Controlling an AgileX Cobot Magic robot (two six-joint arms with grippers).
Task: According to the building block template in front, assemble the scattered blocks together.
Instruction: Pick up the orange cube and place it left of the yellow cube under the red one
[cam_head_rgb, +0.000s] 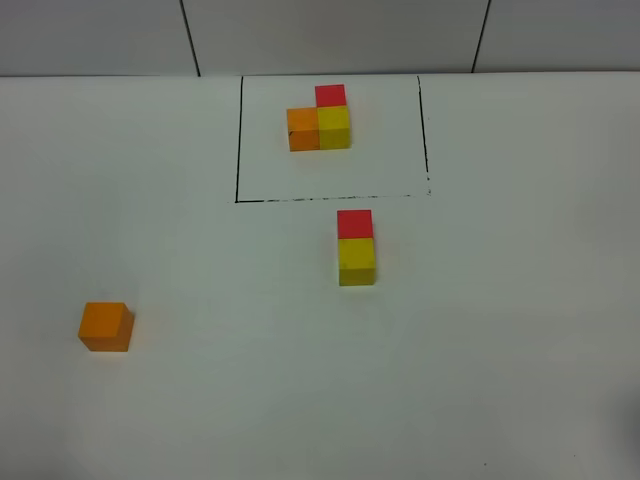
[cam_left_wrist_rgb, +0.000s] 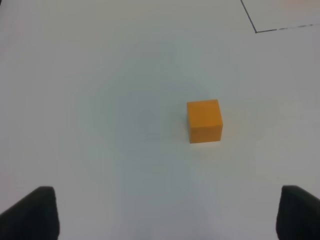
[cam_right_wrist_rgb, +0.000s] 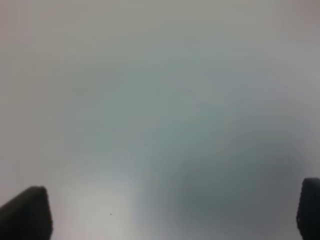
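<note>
Landmark: black frame (cam_head_rgb: 238, 140), a thin rectangle drawn on the white table (cam_head_rgb: 520, 350).
Reference piece: building block template (cam_head_rgb: 320, 120), inside the black frame. Red is at the back, yellow in front of it, and orange joined to yellow's left face.
Assembled so far: red cube (cam_head_rgb: 354, 223) and yellow cube (cam_head_rgb: 356, 260), touching. They sit just outside the black frame's near edge, red on the frame side, which matches the template's red-yellow pair.
Outstanding item: orange cube (cam_head_rgb: 105, 326), alone, well apart from the black frame, out beyond its near left corner.
Key relation: the orange cube lies ahead of the left gripper (cam_left_wrist_rgb: 165, 215), a little off its centre line, with bare table between the two. A corner of the black frame shows farther off past the cube in the left wrist view.
Long axis: none, being a cube. Its faces look roughly square to the line between the fingers.
Nearer arm: left, by judgement; the cube is absent from the right wrist view.
Left gripper: jaws wide apart, nothing between them.
Right gripper (cam_right_wrist_rgb: 167, 215): jaws wide apart, empty, over blurred bare table.
Destination: by the template, against the yellow cube's left face, just outside the black frame's near edge.
Surface: flat, matte white; the cube should slide easily if nudged.
Room: free table on all sides of the orange cube and beside the yellow cube's left face.
</note>
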